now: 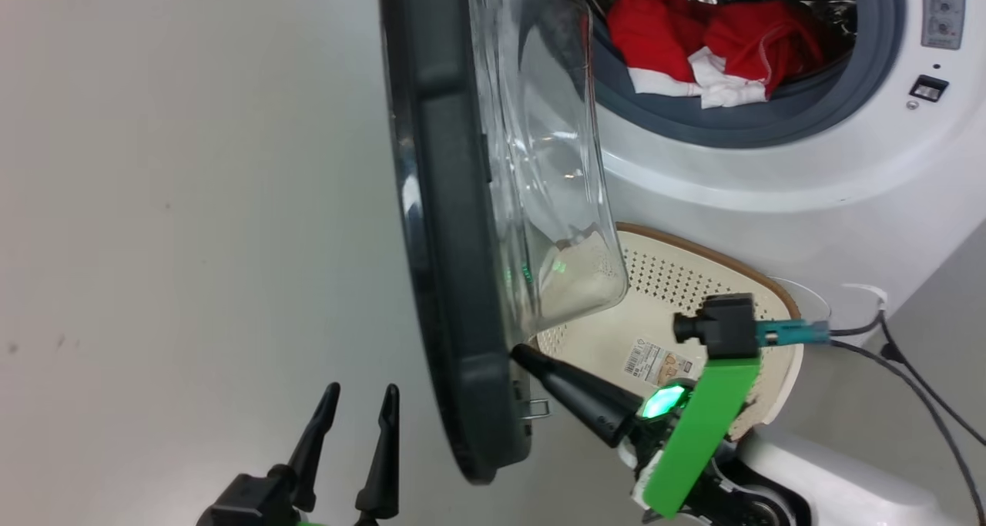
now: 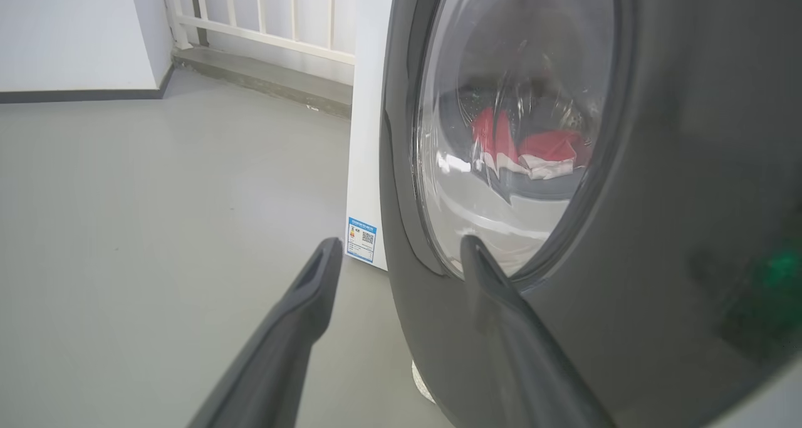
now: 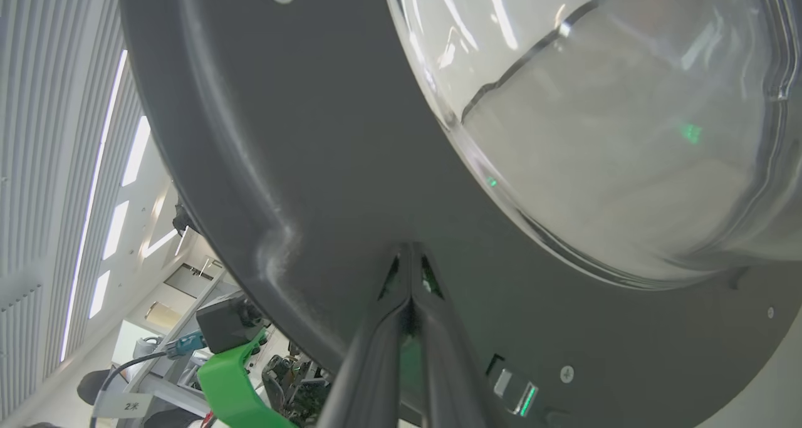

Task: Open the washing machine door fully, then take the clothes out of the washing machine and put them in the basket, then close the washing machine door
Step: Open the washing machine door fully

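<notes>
Head view: clothes (image 1: 693,41) inside washing machine (image 1: 770,191).

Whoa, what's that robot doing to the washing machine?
It is opening the washing machine door, which stands swung out from the washing machine. The right gripper, shut, has its tips against the door's inner side. The left gripper hangs open by the outer side, holding nothing. The red clothes lie inside the machine, and the basket below has none in it.
</notes>
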